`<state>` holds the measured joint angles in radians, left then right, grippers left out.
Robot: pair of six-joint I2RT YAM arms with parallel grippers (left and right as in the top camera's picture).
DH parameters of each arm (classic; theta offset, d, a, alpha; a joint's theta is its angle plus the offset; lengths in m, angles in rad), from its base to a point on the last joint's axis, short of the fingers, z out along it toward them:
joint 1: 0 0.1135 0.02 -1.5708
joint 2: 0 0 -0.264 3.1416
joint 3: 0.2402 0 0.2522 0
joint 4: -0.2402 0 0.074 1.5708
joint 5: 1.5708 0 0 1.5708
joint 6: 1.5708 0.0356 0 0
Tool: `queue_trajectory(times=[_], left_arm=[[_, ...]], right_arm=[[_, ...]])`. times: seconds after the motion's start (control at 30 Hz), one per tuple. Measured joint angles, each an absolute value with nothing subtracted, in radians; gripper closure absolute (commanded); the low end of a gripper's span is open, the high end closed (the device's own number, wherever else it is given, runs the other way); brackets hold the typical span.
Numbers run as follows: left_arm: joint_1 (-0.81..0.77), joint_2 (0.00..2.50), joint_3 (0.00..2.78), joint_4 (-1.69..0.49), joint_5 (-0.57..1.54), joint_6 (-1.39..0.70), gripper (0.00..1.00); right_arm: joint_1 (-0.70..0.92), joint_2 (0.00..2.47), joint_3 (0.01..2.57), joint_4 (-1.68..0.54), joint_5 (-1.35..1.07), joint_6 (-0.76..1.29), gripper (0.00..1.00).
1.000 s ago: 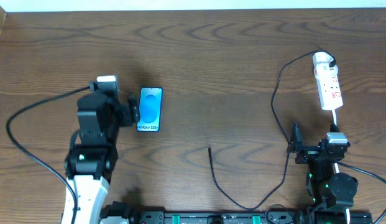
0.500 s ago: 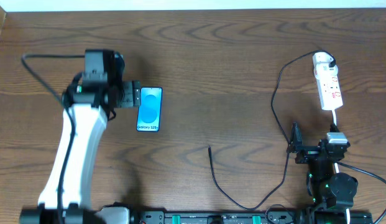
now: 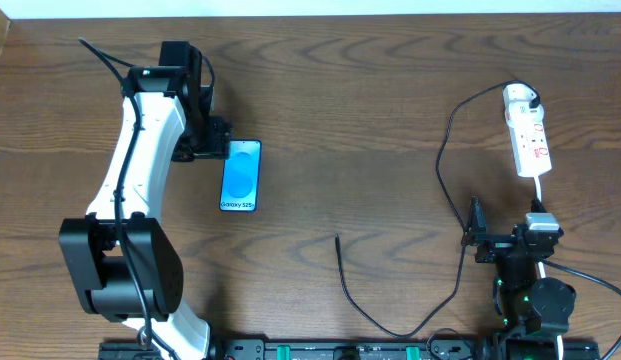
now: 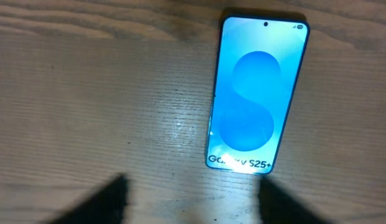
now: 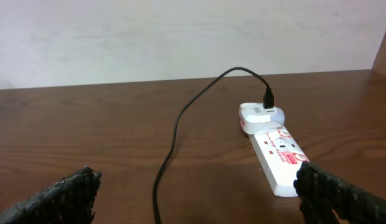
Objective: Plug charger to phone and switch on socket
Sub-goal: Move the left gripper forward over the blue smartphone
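The charger [image 5: 178,119] arcs from the plug [image 5: 258,116] at the far end of the socket [image 5: 276,155].

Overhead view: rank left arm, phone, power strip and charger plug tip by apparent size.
1. left arm, by far the largest
2. phone and power strip: about alike; strip longer, phone wider
3. charger plug tip, smallest

Overhead looks straight down; left wrist sits close above the phone [image 4: 258,93], right wrist faces the socket [image 5: 276,146].
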<state>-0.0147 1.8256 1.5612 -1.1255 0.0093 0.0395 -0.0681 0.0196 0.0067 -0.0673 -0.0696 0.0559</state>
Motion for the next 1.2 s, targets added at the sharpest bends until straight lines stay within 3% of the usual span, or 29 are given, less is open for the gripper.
queue_trajectory(times=[0.03,0.9,1.2], left_arm=[[-0.015,1.825,1.561,-1.124,0.010,0.046,0.02],[-0.047,1.870,1.566,-1.073,0.136,0.041,0.02],[-0.089,2.011,1.568,-1.047,0.133,0.041,0.02]], right_arm=[[-0.068,0.020,0.007,-0.067,-0.070,0.056,0.01],[-0.068,0.020,0.007,-0.067,-0.070,0.056,0.01],[-0.068,0.020,0.007,-0.067,-0.070,0.056,0.01]])
